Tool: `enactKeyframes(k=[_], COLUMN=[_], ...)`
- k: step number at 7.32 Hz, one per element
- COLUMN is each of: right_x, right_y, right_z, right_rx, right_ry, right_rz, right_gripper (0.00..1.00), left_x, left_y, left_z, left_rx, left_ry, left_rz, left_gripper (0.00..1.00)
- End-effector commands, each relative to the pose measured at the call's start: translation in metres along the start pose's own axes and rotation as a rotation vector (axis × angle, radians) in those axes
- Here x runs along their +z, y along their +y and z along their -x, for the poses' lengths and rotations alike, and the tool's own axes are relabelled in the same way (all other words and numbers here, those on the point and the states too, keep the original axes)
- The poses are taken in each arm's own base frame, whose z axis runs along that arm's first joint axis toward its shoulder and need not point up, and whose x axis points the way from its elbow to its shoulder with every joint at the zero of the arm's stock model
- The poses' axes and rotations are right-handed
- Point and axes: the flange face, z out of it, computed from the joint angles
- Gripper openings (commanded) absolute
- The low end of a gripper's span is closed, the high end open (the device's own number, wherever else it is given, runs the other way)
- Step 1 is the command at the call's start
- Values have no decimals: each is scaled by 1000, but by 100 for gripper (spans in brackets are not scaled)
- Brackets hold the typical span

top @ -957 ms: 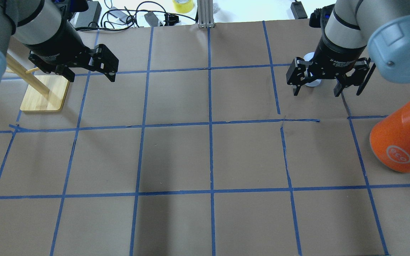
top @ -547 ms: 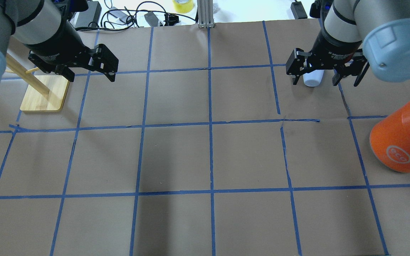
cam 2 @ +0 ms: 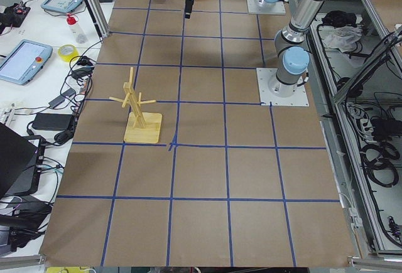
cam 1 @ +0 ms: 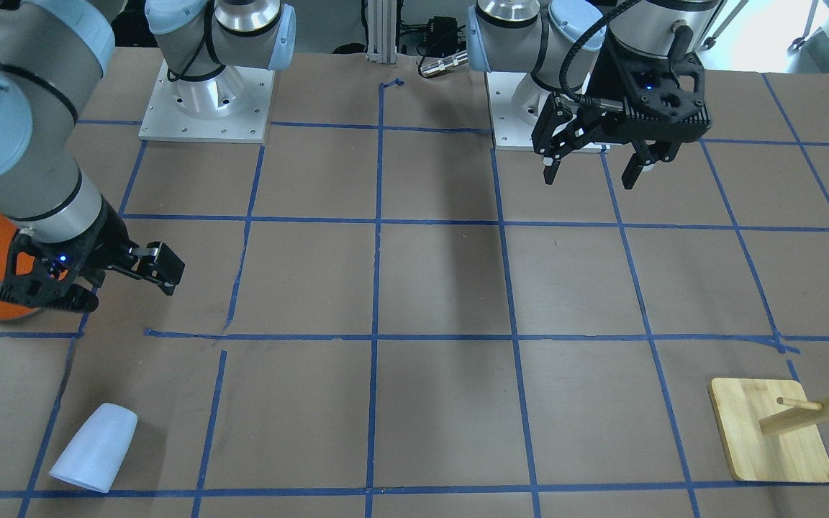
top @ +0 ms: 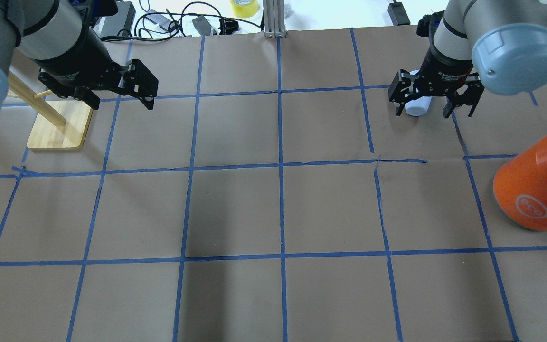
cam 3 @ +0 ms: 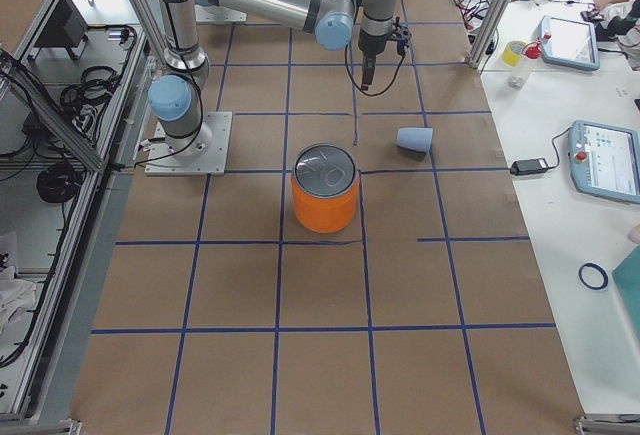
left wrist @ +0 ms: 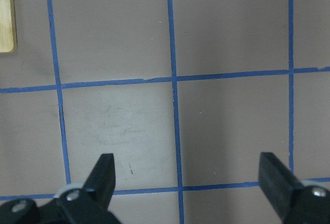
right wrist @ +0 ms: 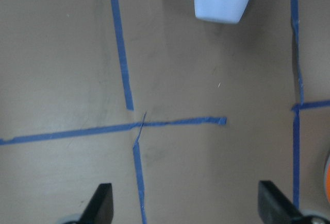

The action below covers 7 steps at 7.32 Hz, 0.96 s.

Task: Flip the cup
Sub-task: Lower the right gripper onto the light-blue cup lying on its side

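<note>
Overhead is kinda misleading here: the right gripper sits right over the cup and hides a good part of it, so it looks like the fingers are around it. They're not. The front camera shows the cup lying on its side on the table, well out past the fingertips on the side away from the robot's base. Its narrow bottom points toward the gripper and its wide mouth away, with bare paper in between.

The wrist cam on that arm agrees. The cup is at the top edge, ahead of the fingers, and both fingers are spread wide with only paper and blue tape lines between them. So that gripper is spread apart and gripping nothing.

The orange can stands upright with its silver top up, just off the right gripper's outer side. In the front view the wrist covers part of it, and the wrist cam only catches an orange sliver at the edge. The right-end camera shows best that can and cup are near each other but not touching.

The left gripper is also spread wide and has nothing in it, hanging over bare paper. The wooden stand is off to its outer side. Overhead, the arm overlaps the stand's post, while that arm's wrist cam just clips a corner of the base, ahead of the fingers and to the side.
</note>
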Motion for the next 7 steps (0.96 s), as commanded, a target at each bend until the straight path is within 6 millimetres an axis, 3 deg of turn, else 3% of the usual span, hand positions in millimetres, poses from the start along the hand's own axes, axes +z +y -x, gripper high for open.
enactKeyframes(k=[1, 3, 6, 7], right_x=[62, 115, 132, 147], right_y=[-45, -77, -105, -112], right_z=[-15, -23, -41, -47], right_rx=[-36, -5, 18, 24], right_ry=[21, 28, 43, 101], right_rz=[-54, -109, -134, -113], right_gripper=[100, 100, 100, 100], left_x=[0, -1, -1, 0], left_y=[0, 0, 0, 0], left_z=[0, 0, 0, 0], left_rx=[-1, 1, 1, 1], left_ry=[1, 1, 1, 1], left_rz=[0, -1, -1, 0], left_gripper=[100, 100, 100, 100])
